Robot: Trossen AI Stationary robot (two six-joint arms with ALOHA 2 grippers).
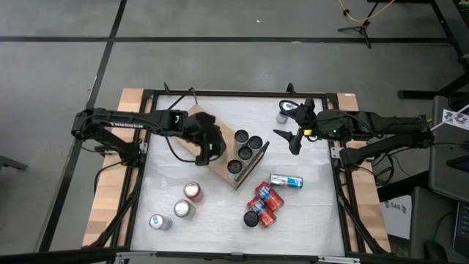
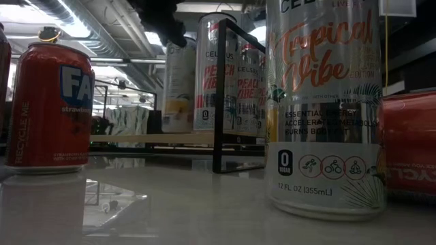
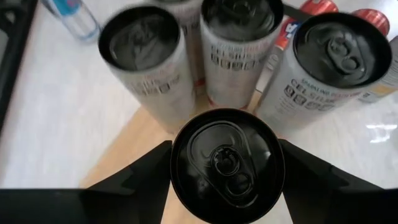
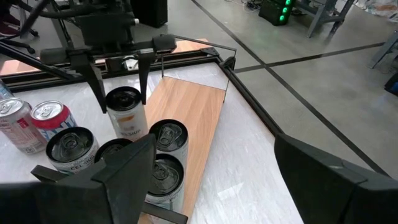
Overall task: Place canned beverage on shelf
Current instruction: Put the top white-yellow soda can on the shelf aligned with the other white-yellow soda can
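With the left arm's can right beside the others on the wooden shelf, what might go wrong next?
1. The left tool straddles a tall white can with a black top on the light-wood shelf board; four more black-topped cans stand close, so spreading fingers or a tilted withdrawal might knock them.
2. The right tool, open, hovers nearby and may crowd that retreat.

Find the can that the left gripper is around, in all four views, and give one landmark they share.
High view: hidden under the left gripper, over the shelf.
Low view: the white can on the shelf, left of the Peach Vibe cans.
Left wrist view: the can, bottom centre, between the fingers.
Right wrist view: upper left, between the left gripper's fingers.
Shared landmark: the shelf's wooden board.
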